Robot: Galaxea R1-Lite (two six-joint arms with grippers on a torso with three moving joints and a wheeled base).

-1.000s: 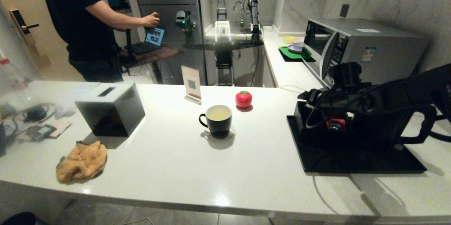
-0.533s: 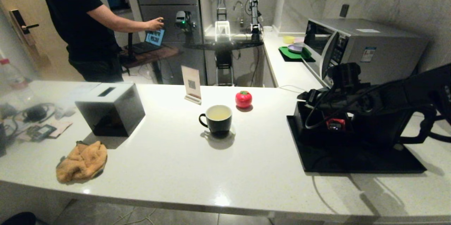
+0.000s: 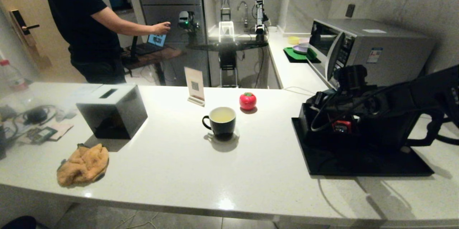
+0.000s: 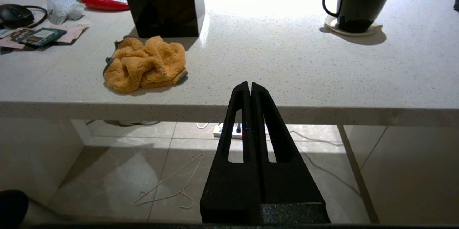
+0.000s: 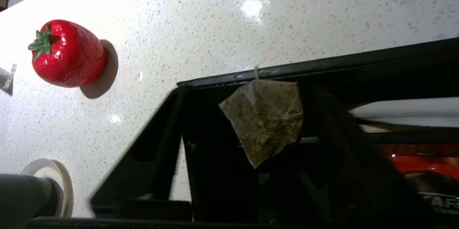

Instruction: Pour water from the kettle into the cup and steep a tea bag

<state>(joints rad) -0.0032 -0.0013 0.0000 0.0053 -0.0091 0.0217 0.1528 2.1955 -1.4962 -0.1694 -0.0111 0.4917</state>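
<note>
The black cup (image 3: 222, 123) stands on a pale coaster mid-counter, holding pale yellowish water (image 3: 222, 115); it also shows in the left wrist view (image 4: 358, 3). My right gripper (image 3: 312, 101) reaches into the black compartment box (image 3: 322, 123) on the right. Its jaws are open on either side of a brownish tea bag (image 5: 263, 118), which touches one finger (image 5: 344, 132). The kettle (image 3: 432, 130) stands behind my right arm, mostly hidden, with its loop handle showing. My left gripper (image 4: 250, 85) is shut and empty, low in front of the counter edge.
A black tray (image 3: 358, 162) carries the box and kettle. A red tomato-shaped object (image 3: 247, 100) sits behind the cup, with a sign card (image 3: 194, 85) to its left. A black cube (image 3: 113, 114) and orange cloth (image 3: 84, 164) lie left. A microwave (image 3: 369, 49) stands far right. A person stands far back left.
My right gripper has stayed in place over the box and its jaws have narrowed toward the tea bag. The person's hand at the back moved right.
</note>
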